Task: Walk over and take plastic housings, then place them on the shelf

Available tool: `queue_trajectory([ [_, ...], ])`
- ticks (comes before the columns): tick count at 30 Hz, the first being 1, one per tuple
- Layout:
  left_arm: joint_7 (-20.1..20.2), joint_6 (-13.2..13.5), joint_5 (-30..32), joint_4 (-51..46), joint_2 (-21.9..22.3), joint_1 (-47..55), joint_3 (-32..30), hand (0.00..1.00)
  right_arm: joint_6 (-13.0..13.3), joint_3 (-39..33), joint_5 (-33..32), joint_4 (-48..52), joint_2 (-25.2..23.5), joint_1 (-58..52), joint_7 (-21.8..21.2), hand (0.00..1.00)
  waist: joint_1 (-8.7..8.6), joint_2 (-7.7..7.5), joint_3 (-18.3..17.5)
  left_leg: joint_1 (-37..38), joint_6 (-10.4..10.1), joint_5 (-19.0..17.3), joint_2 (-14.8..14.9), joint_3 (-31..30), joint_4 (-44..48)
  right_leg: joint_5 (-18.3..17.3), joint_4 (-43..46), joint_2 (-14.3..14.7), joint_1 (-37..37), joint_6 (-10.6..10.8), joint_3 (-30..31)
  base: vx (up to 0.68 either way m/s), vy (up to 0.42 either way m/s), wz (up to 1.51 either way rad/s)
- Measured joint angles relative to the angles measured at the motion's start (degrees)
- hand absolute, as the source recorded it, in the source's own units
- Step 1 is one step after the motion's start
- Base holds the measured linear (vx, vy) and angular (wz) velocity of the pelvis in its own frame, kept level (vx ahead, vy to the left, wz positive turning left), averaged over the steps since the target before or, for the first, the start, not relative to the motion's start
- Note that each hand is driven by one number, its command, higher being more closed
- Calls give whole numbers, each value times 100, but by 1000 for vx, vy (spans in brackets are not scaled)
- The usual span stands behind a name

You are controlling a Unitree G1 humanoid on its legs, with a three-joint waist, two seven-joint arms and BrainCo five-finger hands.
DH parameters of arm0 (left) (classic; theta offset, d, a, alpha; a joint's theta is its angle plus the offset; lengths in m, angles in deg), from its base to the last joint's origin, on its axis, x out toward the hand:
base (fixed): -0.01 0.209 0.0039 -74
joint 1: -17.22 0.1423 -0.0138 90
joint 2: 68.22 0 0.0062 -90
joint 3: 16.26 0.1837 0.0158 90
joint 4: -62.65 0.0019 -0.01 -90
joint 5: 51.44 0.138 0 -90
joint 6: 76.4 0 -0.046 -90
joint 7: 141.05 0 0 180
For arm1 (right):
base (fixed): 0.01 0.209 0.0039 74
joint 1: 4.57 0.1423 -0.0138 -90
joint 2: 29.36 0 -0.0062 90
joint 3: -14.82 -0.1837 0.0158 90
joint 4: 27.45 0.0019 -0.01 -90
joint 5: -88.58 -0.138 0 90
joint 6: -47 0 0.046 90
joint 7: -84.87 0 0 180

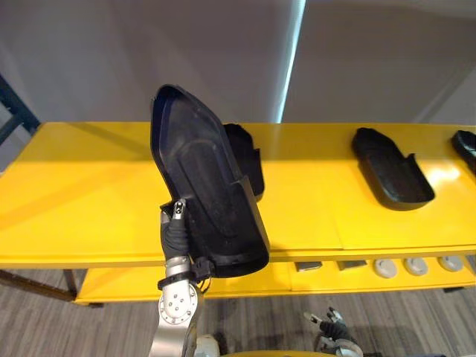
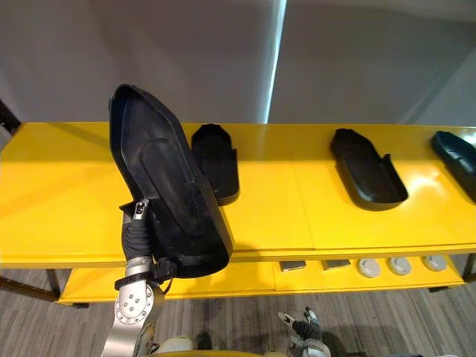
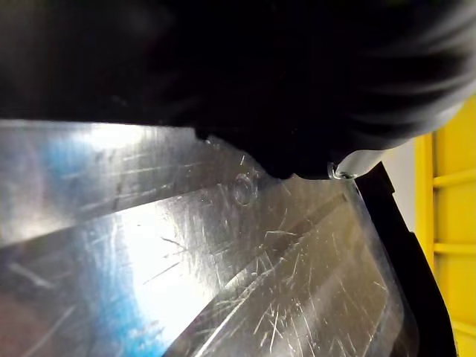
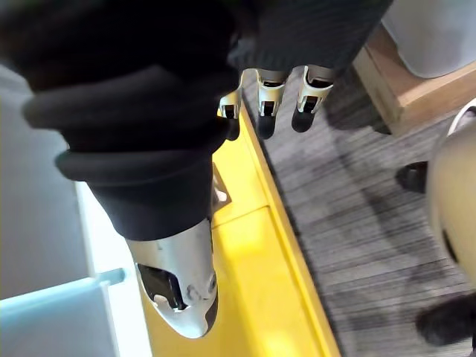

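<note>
Black shell-shaped plastic housing (image 1: 201, 186) held tilted upright over front edge of yellow shelf (image 1: 82, 193); left hand (image 1: 176, 227) pinches its lower rim, thumb inside. Judged light, stiff, slick: grip the rim. Right hand (image 4: 265, 104) hangs loose, empty. Left wrist view shows gloss and scratches; eye views, other black housings (image 1: 390, 175) beyond.

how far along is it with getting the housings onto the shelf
Not done yet: three black housings lie on the yellow shelf, the rear housing, middle housing and far-right housing. In hand: the left hand grips the held housing, upright over the shelf's front edge. Left: lay it flat on a bare spot. The right hand hangs open, low by the shelf edge.
</note>
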Motion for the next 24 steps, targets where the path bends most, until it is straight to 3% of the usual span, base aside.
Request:
queue_trajectory([
  [1,-4,3,-24,20,9,-103,13,100,1,-23,0,-11,49,29,-1,0,-36,91,-19,149,-235,368,119,-337,-504,111,-19,-94,-30,201,-11,45,534,6],
  [2,-17,24,-35,76,48,-233,15,100,-4,-115,-1,-51,107,53,1,0,-29,186,-50,305,-876,289,0,-763,-813,241,-149,-190,-29,502,12,34,451,2],
  [3,-17,23,-50,110,13,-293,11,100,-4,-130,1,-93,87,92,9,0,-37,148,-58,278,-899,139,-103,-756,-819,354,-254,-275,-6,599,6,18,501,-4],
  [4,-49,21,-118,215,-169,-419,-46,100,-5,-116,12,-198,-68,142,-11,0,-54,-72,-27,256,-833,78,-344,-705,-747,644,-427,-490,18,613,10,-9,472,-4],
  [5,-58,18,-140,286,-293,-426,-115,100,-11,-115,40,-243,-191,148,-13,0,-32,-74,-4,186,-698,-8,-442,-643,-572,990,-485,-592,-16,584,25,-13,552,-12],
  [6,-58,13,-138,290,-313,-426,-150,100,-15,-110,61,-245,-219,150,-14,0,-28,-132,-23,180,-633,-49,-481,-608,-504,1136,-466,-639,-36,519,46,-29,398,-28],
  [7,-63,25,-135,288,-332,-430,-197,100,-20,-89,79,-247,-225,162,-16,0,-10,-99,0,170,-515,-128,-550,-471,-410,1380,-373,-729,-214,222,107,-69,412,-43],
  [8,-70,31,-131,288,-331,-434,-265,100,-21,-72,120,-247,-155,242,-18,0,-2,-67,9,190,-393,-199,-617,-303,-426,1657,-254,-782,-378,-238,98,-84,410,-51],
  [9,-79,34,-129,287,-343,-434,-298,100,-23,-57,132,-245,-118,290,-18,0,4,-4,40,197,-355,-218,-628,-229,-472,1710,-117,-791,-511,-441,134,-116,455,-48],
  [10,-107,32,-124,321,-405,-442,-373,100,-24,-53,153,-244,-115,326,-37,0,-37,59,105,227,-240,-169,-688,-204,-580,1124,460,-720,-816,-279,467,-92,240,-16],
  [11,-139,27,-123,411,-408,-470,-397,100,-27,-54,181,-249,-107,289,-51,0,-92,26,132,360,-112,-77,-776,-180,-777,511,907,-322,-923,-90,925,-93,174,1],
  [13,-143,26,-117,428,-357,-443,-391,100,-37,-53,178,-275,-78,214,-50,0,-64,30,141,511,-73,6,-852,-134,-963,-81,1054,340,-906,-22,1133,-73,66,2],
  [15,-140,26,-93,428,-350,-459,-362,100,-35,-52,167,-296,-77,183,-52,0,-86,16,138,525,-63,100,-991,-178,-1067,-362,610,789,-790,-202,1317,-84,24,9],
  [18,-128,12,114,400,-210,-428,-183,100,12,-102,34,-198,-24,170,-60,0,-197,115,178,519,-96,342,-1074,-485,-1317,-332,479,1189,-737,-317,2055,-68,-47,39],
  [20,-112,8,143,396,-179,-429,-83,100,2,-101,5,-175,-39,142,-58,0,-139,93,181,642,-169,580,-1073,-573,-1627,-261,378,1175,-674,-410,1931,-37,-76,34],
  [24,-68,7,224,371,-97,-427,-100,100,-4,-74,5,101,-139,-67,-52,0,-11,81,145,778,-211,653,-952,-494,-1844,-129,67,1300,-475,-477,1834,-18,-71,6],
])
